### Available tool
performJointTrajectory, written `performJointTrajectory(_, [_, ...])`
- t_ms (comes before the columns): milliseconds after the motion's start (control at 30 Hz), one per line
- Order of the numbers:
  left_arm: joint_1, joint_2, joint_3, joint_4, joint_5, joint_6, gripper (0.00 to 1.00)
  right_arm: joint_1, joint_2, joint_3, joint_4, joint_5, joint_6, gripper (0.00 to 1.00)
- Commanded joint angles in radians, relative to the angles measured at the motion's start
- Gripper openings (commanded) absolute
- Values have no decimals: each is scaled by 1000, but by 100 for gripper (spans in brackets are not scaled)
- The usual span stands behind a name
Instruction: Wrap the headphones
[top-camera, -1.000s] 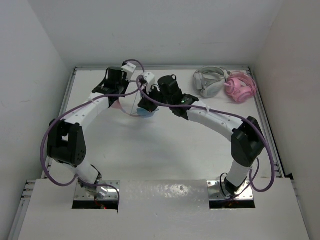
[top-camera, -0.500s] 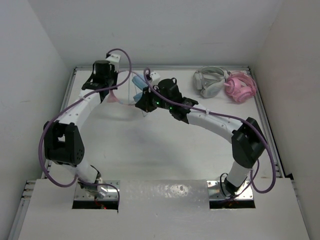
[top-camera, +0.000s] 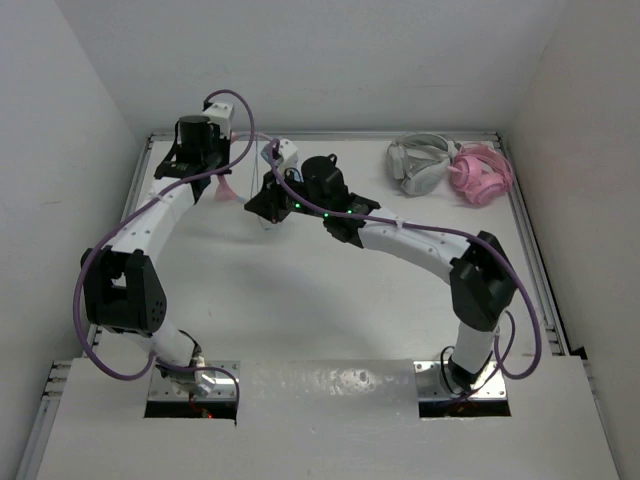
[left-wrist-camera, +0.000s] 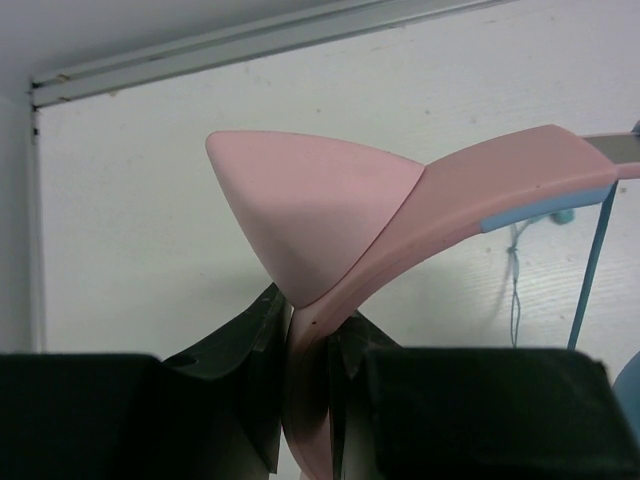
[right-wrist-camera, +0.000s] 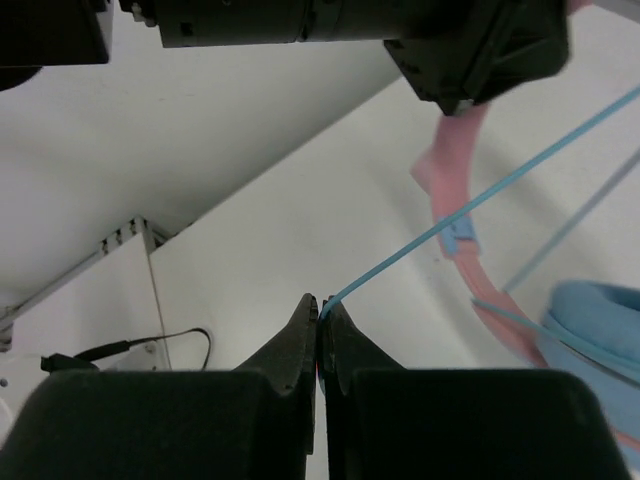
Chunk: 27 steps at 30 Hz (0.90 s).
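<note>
The left gripper (left-wrist-camera: 310, 335) pinches the headphones (left-wrist-camera: 330, 215) by the pink band; the right gripper (right-wrist-camera: 319, 312) pinches their blue cable (right-wrist-camera: 480, 197). Grey headphones (top-camera: 418, 165) and pink headphones (top-camera: 480, 173) lie well to their right.

headphones (left-wrist-camera: 330, 215): pink eared headband, blue cup, cable (right-wrist-camera: 450, 218) stretched taut.

Open tabletop (top-camera: 320, 300) centre-front; grey-white headphones (top-camera: 418, 165), pink headphones (top-camera: 480, 172), seemingly touching, far right.
</note>
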Motion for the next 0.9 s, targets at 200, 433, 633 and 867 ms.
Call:
performJointTrajectory(200, [74, -42, 110, 26, 233, -219, 0, 37, 153, 21, 93, 56, -76, 20])
performJointTrajectory(433, [76, -68, 141, -35, 330, -213, 0, 37, 91, -238, 277, 29, -370, 70])
performJointTrajectory(633, [74, -108, 219, -136, 353, -156, 0, 32, 74, -525, 694, 145, -591, 99])
performJointTrajectory(867, [62, -140, 262, -202, 325, -91, 0, 3, 313, -417, 945, 83, -627, 99])
